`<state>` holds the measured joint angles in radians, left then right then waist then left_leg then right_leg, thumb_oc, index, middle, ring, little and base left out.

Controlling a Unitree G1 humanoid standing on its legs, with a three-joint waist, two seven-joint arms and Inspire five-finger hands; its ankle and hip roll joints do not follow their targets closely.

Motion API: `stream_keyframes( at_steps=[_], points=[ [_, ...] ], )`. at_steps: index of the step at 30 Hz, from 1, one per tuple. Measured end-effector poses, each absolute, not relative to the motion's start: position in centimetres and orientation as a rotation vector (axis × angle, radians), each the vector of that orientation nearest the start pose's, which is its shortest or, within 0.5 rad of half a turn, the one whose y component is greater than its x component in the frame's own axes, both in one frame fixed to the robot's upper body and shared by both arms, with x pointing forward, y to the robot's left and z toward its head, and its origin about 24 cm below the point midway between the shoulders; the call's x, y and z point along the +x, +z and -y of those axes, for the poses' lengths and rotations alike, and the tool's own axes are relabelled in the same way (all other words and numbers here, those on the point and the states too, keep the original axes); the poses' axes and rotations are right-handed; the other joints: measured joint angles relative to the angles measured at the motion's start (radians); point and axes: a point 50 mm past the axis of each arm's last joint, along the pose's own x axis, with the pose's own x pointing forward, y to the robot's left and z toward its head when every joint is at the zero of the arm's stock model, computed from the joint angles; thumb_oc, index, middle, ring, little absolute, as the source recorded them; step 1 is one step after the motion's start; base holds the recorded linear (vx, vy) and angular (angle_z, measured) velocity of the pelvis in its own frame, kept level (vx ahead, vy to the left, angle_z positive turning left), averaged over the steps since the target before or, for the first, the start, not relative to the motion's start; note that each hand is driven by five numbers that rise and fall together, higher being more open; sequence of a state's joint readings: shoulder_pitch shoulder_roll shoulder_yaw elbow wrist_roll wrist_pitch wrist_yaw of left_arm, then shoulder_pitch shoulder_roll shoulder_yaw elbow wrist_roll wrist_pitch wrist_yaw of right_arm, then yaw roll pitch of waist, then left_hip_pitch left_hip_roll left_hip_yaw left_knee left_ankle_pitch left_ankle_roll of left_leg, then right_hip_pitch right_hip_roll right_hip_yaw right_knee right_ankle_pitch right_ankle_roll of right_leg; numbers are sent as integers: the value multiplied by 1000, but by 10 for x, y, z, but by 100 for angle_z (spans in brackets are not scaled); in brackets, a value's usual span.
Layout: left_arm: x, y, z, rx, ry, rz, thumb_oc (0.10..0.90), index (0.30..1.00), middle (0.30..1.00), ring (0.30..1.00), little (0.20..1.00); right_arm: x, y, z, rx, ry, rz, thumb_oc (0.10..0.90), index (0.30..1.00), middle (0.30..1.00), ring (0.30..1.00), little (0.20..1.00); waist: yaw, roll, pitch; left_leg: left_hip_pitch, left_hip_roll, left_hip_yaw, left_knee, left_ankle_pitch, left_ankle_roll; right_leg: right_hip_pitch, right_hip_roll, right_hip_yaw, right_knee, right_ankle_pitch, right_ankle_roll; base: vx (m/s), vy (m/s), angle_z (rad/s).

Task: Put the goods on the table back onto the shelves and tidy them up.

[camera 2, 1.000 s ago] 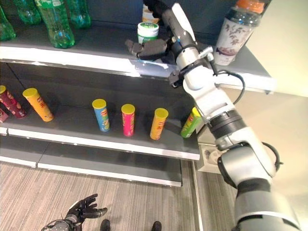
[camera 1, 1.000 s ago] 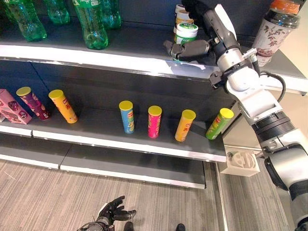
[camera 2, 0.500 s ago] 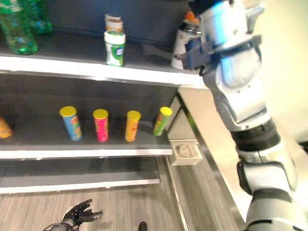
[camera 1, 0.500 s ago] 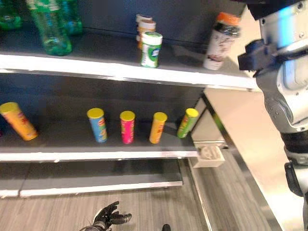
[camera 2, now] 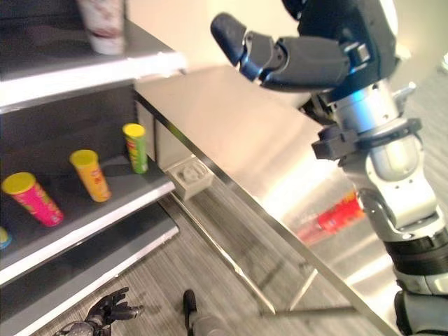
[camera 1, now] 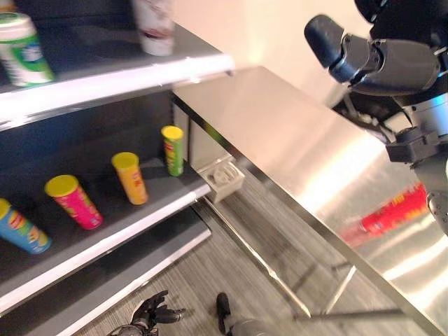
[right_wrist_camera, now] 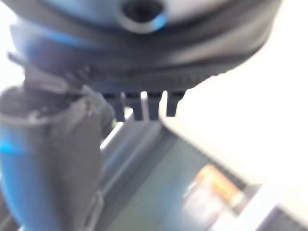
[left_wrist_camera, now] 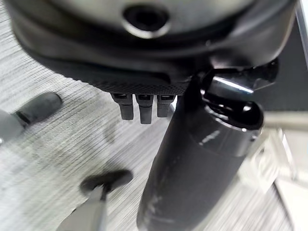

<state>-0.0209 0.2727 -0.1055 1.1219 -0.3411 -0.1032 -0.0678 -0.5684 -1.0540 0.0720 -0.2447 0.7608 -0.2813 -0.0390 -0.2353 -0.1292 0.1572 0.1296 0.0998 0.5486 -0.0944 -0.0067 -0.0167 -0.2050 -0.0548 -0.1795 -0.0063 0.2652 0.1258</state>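
Observation:
A red tube can [camera 1: 392,210] stands upright on the steel table [camera 1: 280,119], towards its right part. My right hand [camera 2: 294,56] hangs high above the table, apart from the can, open and holding nothing; its wrist view shows straight fingers [right_wrist_camera: 144,108] with nothing between them. Down near the floor, my left hand [camera 1: 150,315] is open with its fingers spread and empty. On the upper shelf [camera 1: 140,70] stand a green-and-white can [camera 1: 24,52] and a bottle with a flowered label [camera 1: 155,24].
The lower shelf [camera 1: 140,210] carries a row of chip tubes: green [camera 1: 173,149], orange [camera 1: 130,177], pink [camera 1: 73,201] and blue [camera 1: 21,227]. A small white box [camera 1: 222,178] sits between the shelf's end and the table's edge. Grey wood floor [camera 1: 231,266] lies below.
The camera has swung right, from the shelves towards the steel table and red can. My right hand has left the green-and-white can on the upper shelf and drawn back.

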Motion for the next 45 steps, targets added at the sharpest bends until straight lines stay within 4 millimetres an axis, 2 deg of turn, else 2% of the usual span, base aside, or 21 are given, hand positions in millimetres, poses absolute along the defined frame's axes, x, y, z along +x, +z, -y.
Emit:
stream_keyframes(
  at_steps=[1,2,3,4,5,7,9,10,13,16,20,25,28,30,31,34,35,36,37,38,45],
  points=[
    [129,-141,-237,-17,163,-943,800,900,900,900,900,255,323,216,-306,297,917,800,900,900,900,900,12,40,5,0,39,21,-2,9,-15,1,-13,-96,88,-75,1,-52,-95,-13],
    [131,-138,-235,-13,144,-917,800,900,900,900,900,253,327,218,-341,286,913,800,900,900,900,900,25,64,6,-3,54,30,-1,10,-18,4,-21,-129,114,-93,11,-28,-71,-49],
    [136,-131,-228,3,82,-857,800,900,900,900,900,246,344,228,-475,244,919,800,900,900,900,900,62,113,10,1,92,45,6,31,-50,40,-71,-206,142,-124,44,-27,-141,-42],
    [135,-130,-230,11,74,-851,800,900,900,900,900,244,350,232,-503,223,926,800,900,900,900,900,77,109,8,10,95,44,6,36,-58,88,-97,-220,116,-132,51,-17,-103,-24],
    [135,-129,-236,32,85,-861,800,900,900,900,900,243,353,237,-491,191,939,800,900,900,900,900,82,91,6,17,95,36,6,46,-82,134,-70,-177,55,-152,14,13,-118,-14],
    [137,-127,-243,52,103,-862,800,900,900,900,900,243,355,250,-454,117,953,800,900,900,900,900,102,71,10,8,127,44,21,32,-74,143,-30,-135,17,-154,-33,64,-135,-40],
    [139,-130,-234,31,82,-864,800,900,900,900,900,241,355,262,-450,60,940,800,900,900,900,900,83,67,5,13,110,53,3,45,-84,165,-8,-132,-45,-140,-52,-3,-127,-32],
    [139,-131,-233,25,74,-870,800,900,900,900,900,243,354,267,-446,39,929,800,900,900,900,900,75,51,-1,25,108,59,3,47,-104,184,-2,-113,-87,-131,-64,-23,-84,-44],
    [140,-133,-230,19,72,-881,800,900,900,900,900,246,352,277,-415,-6,907,800,900,900,900,900,41,26,-12,43,113,76,4,48,-110,181,10,-86,-87,-128,-69,12,-132,-33],
    [139,-134,-227,19,61,-884,800,900,900,900,900,240,337,293,-371,-22,842,800,900,900,900,900,17,8,-45,57,116,74,4,53,-120,187,14,-64,-88,-128,-69,26,-198,-17],
    [142,-133,-226,42,43,-881,800,900,900,900,900,234,327,303,-313,8,805,800,900,900,900,900,3,20,-58,57,123,67,4,53,-120,190,14,-64,-88,-129,-69,2,-160,3],
    [130,-139,-227,52,43,-924,800,900,900,900,900,235,302,312,-239,34,719,800,900,900,900,900,1,58,-79,53,132,56,11,57,-131,191,29,-64,-87,-143,-60,9,-211,4],
    [121,-139,-238,88,53,-952,800,900,900,900,900,239,279,312,-246,83,600,800,900,900,900,900,24,54,-74,-18,204,38,210,14,-149,191,45,-56,-91,-158,-81,-66,-262,-13],
    [119,-137,-250,114,64,-955,800,900,900,900,900,240,268,309,-192,96,596,800,900,900,900,900,71,8,-53,-68,248,-24,385,13,-148,202,52,-17,-93,-154,-120,-91,26,-74],
    [116,-137,-249,122,52,-963,800,900,900,900,900,244,267,303,-188,117,604,800,900,900,900,900,108,-15,-49,-111,163,-266,351,-48,-167,184,47,61,-90,-133,-131,25,41,-122],
    [120,-140,-234,104,-2,-957,800,900,900,900,900,246,271,299,-207,131,610,800,900,900,900,900,104,-4,-13,-129,61,-420,137,-52,-153,149,51,81,-95,-135,-130,74,49,-70],
    [119,-141,-228,93,-17,-959,800,900,900,900,900,250,265,299,-203,130,585,800,900,900,900,900,114,0,-11,-116,23,-448,80,-60,-126,142,66,108,-94,-138,-125,61,81,-86],
    [119,-142,-226,88,-16,-959,800,900,900,900,900,253,259,298,-195,133,564,800,900,900,900,900,123,4,-9,-108,20,-477,62,-51,-85,139,74,108,-95,-160,-93,117,173,-81],
    [121,-141,-227,89,-13,-952,800,900,900,900,900,252,250,297,-200,137,533,800,900,900,900,900,100,9,-12,-106,42,-453,46,-23,-81,134,71,69,-39,-173,-76,133,211,-45],
    [121,-141,-227,89,-11,-954,800,900,900,900,900,253,247,297,-199,138,524,800,900,900,900,900,96,3,-16,-78,38,-432,22,-15,-82,148,70,65,-71,-163,-91,90,160,-20],
    [114,-144,-225,68,6,-971,800,900,900,900,900,255,245,295,-276,149,503,800,900,900,900,900,86,47,-29,-23,33,-389,0,16,-82,193,65,82,-95,-144,-86,38,71,-21]
  ],
)
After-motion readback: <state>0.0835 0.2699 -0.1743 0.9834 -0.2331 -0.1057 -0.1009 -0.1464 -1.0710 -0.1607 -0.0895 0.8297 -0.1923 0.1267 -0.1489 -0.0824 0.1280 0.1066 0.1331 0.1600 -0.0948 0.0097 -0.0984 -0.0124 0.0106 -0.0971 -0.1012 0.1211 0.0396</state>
